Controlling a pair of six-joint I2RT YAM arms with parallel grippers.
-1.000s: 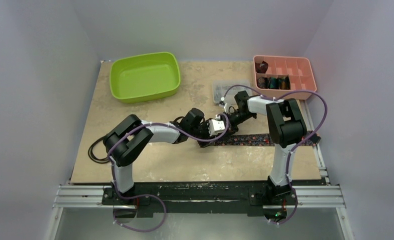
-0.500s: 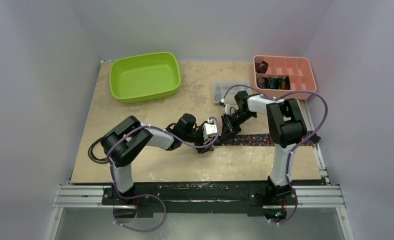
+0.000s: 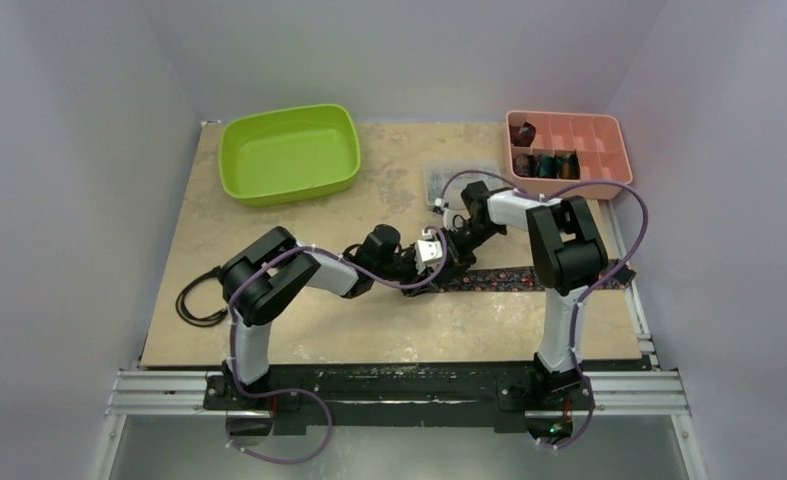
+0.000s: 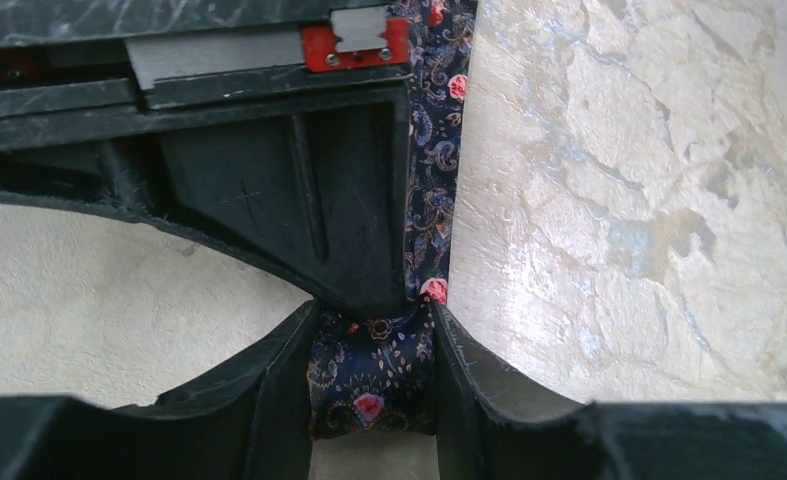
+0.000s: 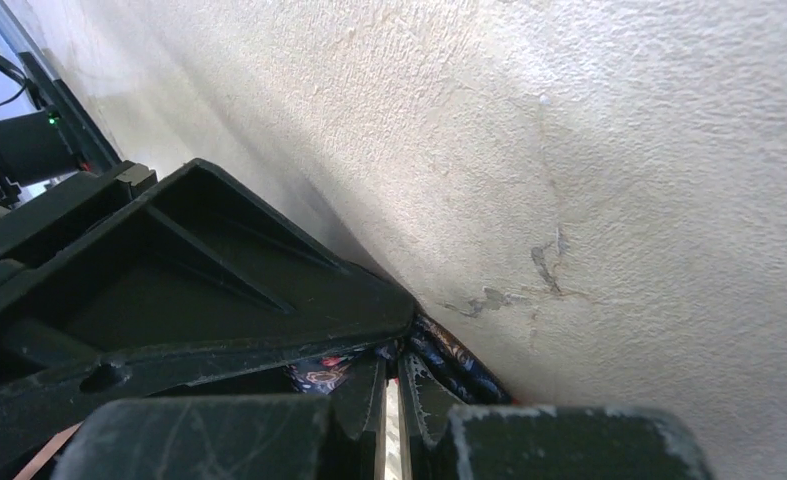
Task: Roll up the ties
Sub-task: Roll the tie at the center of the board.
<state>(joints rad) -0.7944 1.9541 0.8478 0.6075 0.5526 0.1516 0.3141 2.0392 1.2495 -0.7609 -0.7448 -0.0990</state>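
The black tie with red-pink floral dots (image 3: 539,280) lies flat across the table's right side, running right from both grippers. My left gripper (image 3: 435,262) is shut on its rolled end (image 4: 372,375), a small coil pinched between both fingers, and the free strip (image 4: 432,150) runs away from the coil. My right gripper (image 3: 452,250) presses in beside it from behind. In the right wrist view its fingers (image 5: 434,395) stand almost together with a thin pale slit between them, and their tips touch the tie (image 5: 454,355). Small rolled ties (image 3: 546,164) sit in the pink tray.
A green tub (image 3: 231,150) stands at the back left. The pink divided tray (image 3: 594,130) is at the back right. A clear plastic box (image 3: 443,182) lies just behind the grippers. A black cable (image 3: 195,300) loops at the left edge.
My left gripper dipped toward the near side, then came back up to the tie's end. My right gripper has crept a little left and closer to it.
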